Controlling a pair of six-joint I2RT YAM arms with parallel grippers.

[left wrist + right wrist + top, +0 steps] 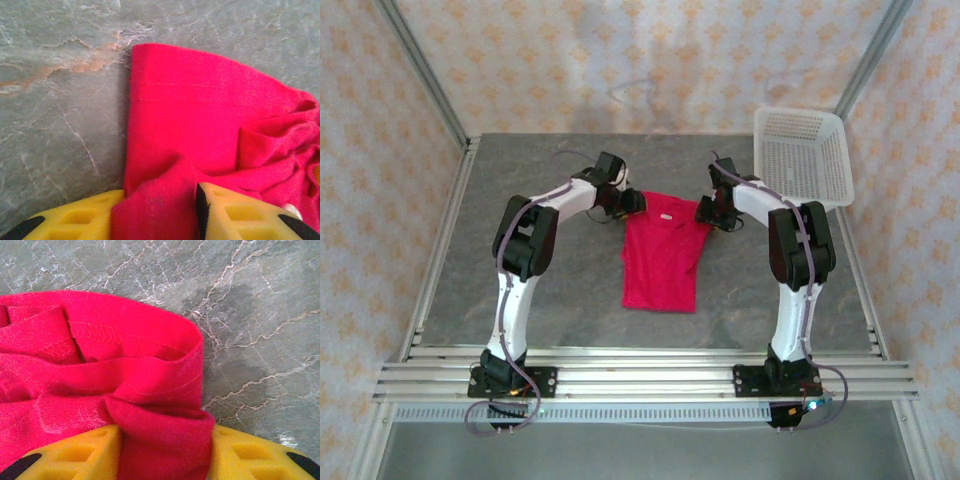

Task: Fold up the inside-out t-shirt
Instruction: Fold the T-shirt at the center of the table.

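Note:
The inside-out t-shirt point(660, 265) lies on the grey stone-patterned table as a narrow crimson strip, with a small white tag point(666, 216) near its far end. My left gripper point(632, 203) is at the shirt's far left corner. In the left wrist view a ridge of red fabric point(200, 115) fills the gap of the left gripper point(160, 216), touching both yellow fingers. My right gripper point(705, 212) is at the far right corner. In the right wrist view a bunched fold of the shirt point(125, 355) lies between the right gripper's still-open fingers.
A white plastic mesh basket point(802, 152) stands at the table's back right, close behind the right arm. Metal frame rails point(440, 250) run along the table's sides. Bare table point(570, 280) stretches left of the shirt and towards the near edge.

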